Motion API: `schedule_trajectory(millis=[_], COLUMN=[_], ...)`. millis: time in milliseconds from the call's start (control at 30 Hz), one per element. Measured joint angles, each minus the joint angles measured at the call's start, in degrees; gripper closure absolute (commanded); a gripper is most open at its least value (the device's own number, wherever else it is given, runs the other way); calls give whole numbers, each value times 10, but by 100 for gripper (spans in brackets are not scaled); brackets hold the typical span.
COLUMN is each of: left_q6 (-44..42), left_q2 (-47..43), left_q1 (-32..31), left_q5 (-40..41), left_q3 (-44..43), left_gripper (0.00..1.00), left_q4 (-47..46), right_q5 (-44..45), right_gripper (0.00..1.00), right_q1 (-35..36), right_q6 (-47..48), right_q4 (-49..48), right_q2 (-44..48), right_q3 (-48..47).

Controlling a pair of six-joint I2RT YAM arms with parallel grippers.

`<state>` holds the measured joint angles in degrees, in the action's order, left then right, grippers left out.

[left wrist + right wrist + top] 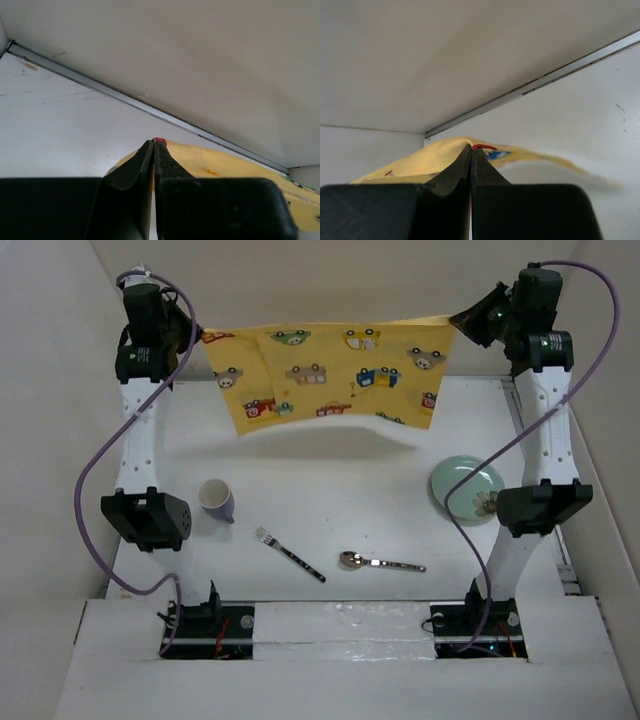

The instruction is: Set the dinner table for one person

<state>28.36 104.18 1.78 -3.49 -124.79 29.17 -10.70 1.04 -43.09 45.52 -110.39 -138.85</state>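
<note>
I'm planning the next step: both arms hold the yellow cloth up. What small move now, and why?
Probably lower both arms together: left gripper and right gripper pinch the cloth by its corners, stretched above the table; cup and plate lie nearer.

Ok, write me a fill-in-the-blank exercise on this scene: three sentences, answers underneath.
1. The left gripper and right gripper are each ____ on a corner of the yellow cloth.
2. In the top view, the fork lies to the ____ of the spoon.
3. The plate on the dinner table is pale ____.

Missing words: shut; left; green.
</note>
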Motion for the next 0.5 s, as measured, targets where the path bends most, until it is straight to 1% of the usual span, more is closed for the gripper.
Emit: schedule_trajectory(millis=[67, 100, 200, 233, 300, 400, 433, 467, 500], left_q6=[3, 3, 1, 0, -1, -3, -4, -5, -5], left_q2=[-32, -55, -140, -166, -212, -242, -240, -238, -225], left_q1=[10, 13, 17, 17, 17, 17, 17, 17, 17], left_q5=[-10, -13, -16, -17, -19, -24, -26, -28, -28], left_q3=[39, 75, 210, 259, 363, 498, 534, 544, 584], left_gripper=[100, 100, 100, 100, 100, 100, 100, 100, 100], left_q4=[-10, -24, -58, -70, -88, -112, -116, -116, -116], right_q5=[-13, -20, -33, -36, -39, -41, -43, -44, -45], right_gripper=[100, 100, 100, 100, 100, 100, 100, 100, 100], right_q1=[-5, -7, -7, -7, -6, -6, -6, -6, -6], right_q6=[0, 1, 3, 5, 7, 13, 16, 23, 24], right_q4=[-19, -41, -92, -119, -144, -188, -190, -190, -189], right_q2=[38, 67, 164, 199, 243, 259, 245, 239, 204], right_q3=[49, 98, 263, 337, 449, 598, 634, 643, 673])
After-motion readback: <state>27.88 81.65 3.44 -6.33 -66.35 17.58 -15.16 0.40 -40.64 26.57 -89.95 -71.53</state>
